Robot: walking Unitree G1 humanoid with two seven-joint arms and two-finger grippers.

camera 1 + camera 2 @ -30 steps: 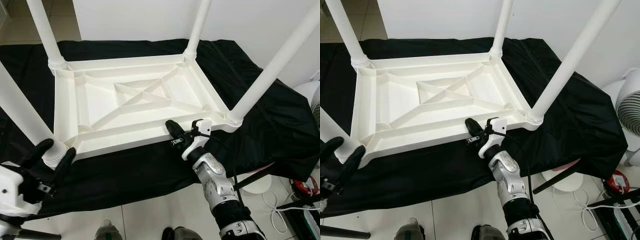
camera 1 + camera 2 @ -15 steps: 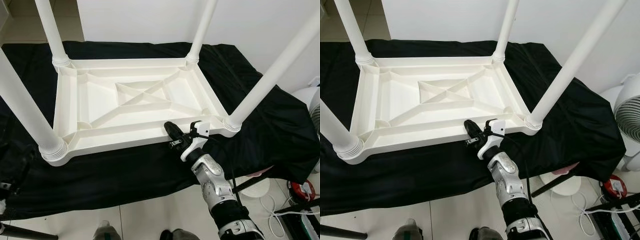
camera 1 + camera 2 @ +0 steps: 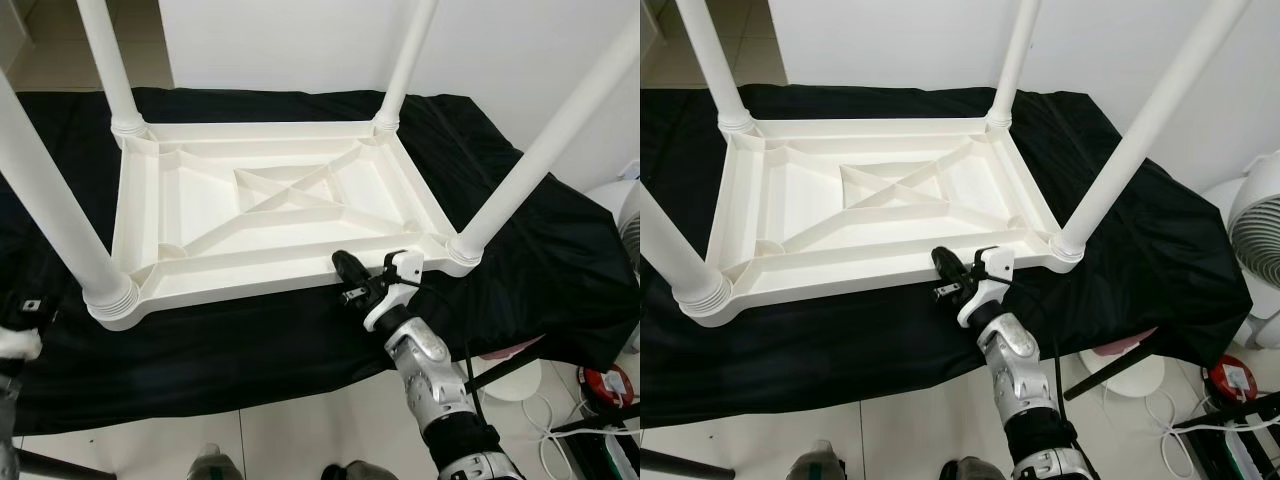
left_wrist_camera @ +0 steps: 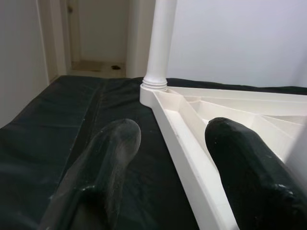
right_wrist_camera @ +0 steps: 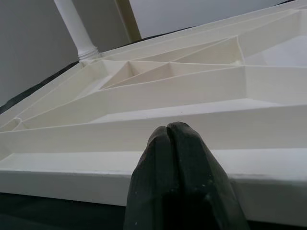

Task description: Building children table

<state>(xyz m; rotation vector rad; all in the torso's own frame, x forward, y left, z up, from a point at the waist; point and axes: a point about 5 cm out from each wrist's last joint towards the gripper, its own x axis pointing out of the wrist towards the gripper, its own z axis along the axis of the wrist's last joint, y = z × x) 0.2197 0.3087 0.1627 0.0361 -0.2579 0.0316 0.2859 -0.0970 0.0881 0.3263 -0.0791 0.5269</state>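
Just ahead of closed right hand, upturned table rim

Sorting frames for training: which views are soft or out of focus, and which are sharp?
Eye views: evenly lit, table sharp. Left wrist view: the near fingers blur, far leg fairly crisp. Right wrist view: closed right pincer soft, table ribs clear.
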